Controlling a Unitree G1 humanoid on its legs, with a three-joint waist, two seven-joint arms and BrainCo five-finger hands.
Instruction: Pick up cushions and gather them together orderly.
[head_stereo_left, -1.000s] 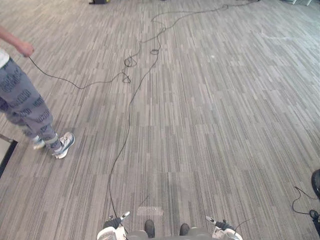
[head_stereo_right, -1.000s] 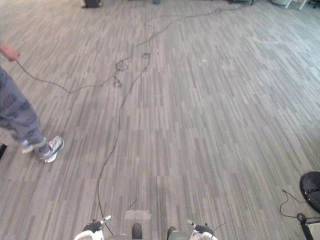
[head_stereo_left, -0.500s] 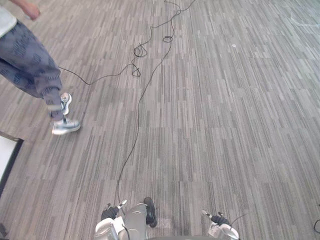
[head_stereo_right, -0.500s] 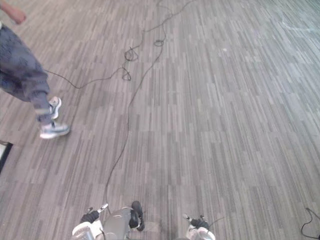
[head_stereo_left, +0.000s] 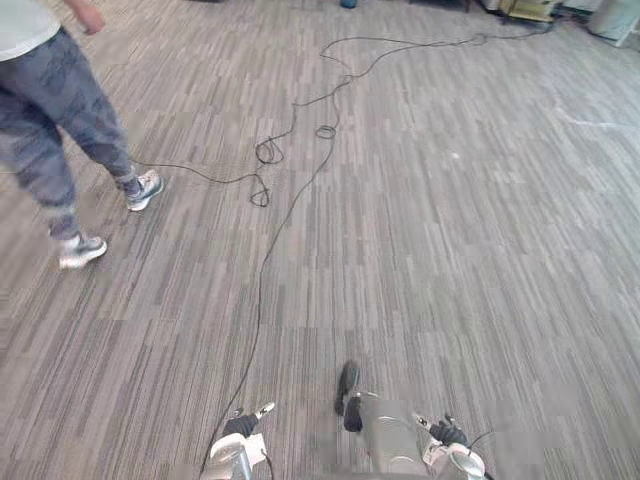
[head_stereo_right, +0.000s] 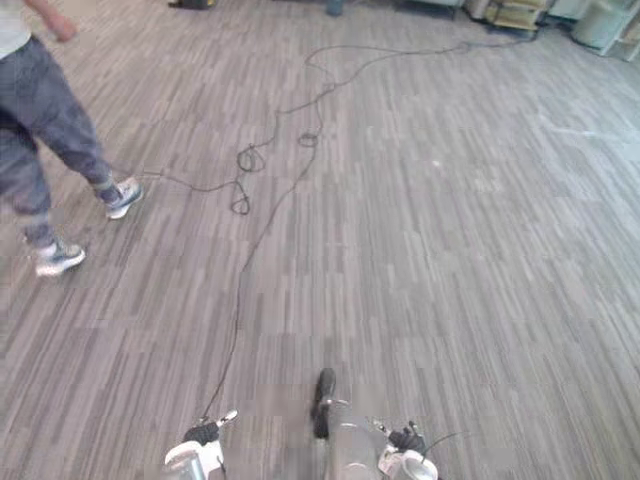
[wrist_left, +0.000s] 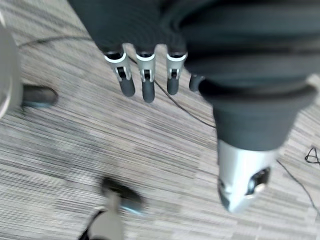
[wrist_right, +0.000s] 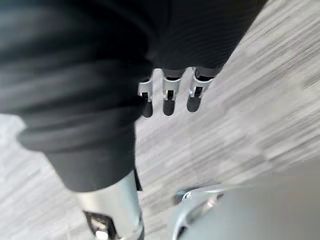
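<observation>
Searching looks to be the step in hand: the grey striped carpet (head_stereo_left: 450, 230) stretches wide ahead; a person (head_stereo_left: 50, 110) is mid-stride on it at the robot's far left; where the cushions lie I cannot tell; the left hand (wrist_left: 145, 82) and right hand (wrist_right: 167, 100) hang low, fingers straight, side by side and slightly apart, holding nothing; the next move, I judge, calls for finding a cushion, steering clear of the person, then stooping to grasp it.

Grey striped carpet (head_stereo_left: 470, 260) covering floor, stretching to far edge. Pale furniture (head_stereo_right: 512, 14) standing along far edge, upper right, too small to identify. Person (head_stereo_left: 45, 100) walking at left.
</observation>
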